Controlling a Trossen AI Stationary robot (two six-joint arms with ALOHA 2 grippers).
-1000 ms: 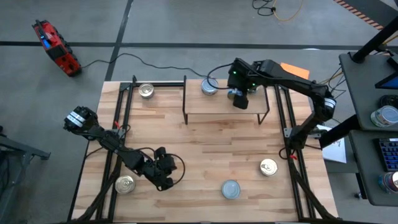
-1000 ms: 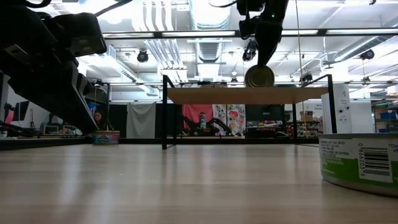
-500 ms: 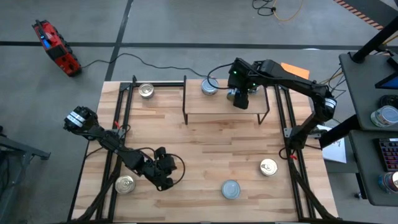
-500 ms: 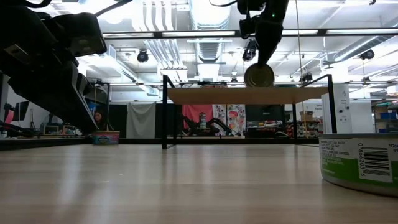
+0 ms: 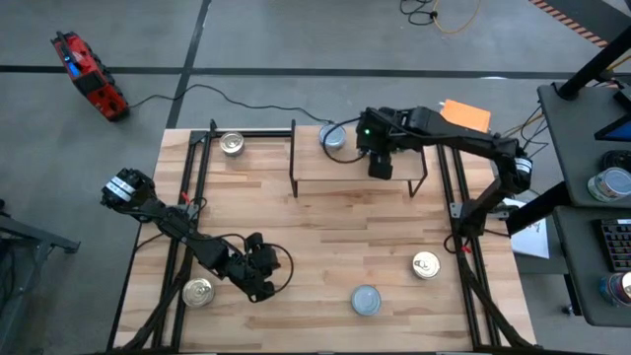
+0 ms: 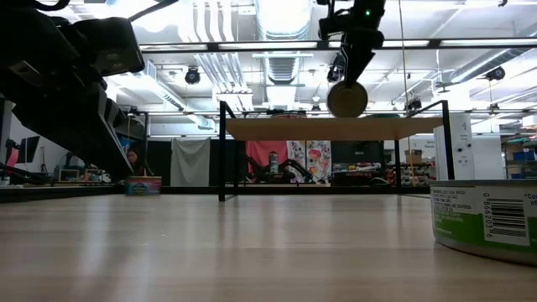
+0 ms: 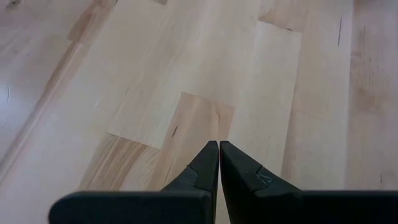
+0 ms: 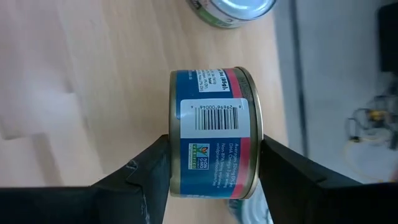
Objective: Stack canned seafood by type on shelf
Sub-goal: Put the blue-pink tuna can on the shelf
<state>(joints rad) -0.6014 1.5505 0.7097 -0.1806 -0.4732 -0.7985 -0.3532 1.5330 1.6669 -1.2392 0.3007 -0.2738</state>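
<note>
Grey concrete floor (image 5: 296, 39) around butcher-block tabletop (image 5: 325, 247). Red-and-black tool (image 5: 89, 74) on floor, black cable (image 5: 227, 96) trailing toward table. Orange cord (image 5: 449, 15) coiled on floor (partly cut off at frame edge). Dark side desk (image 5: 592, 197) beside table, keyboard (image 5: 616, 242) on it. Ceiling ducts and pipes (image 6: 252, 33) overhead. Dark curtain (image 6: 191, 161) in far room.

Camera layout: four views.
We look straight down on the table (image 5: 325, 237), level across it, and close from each wrist; overhead and level views share the shelf (image 5: 357, 168).
</note>
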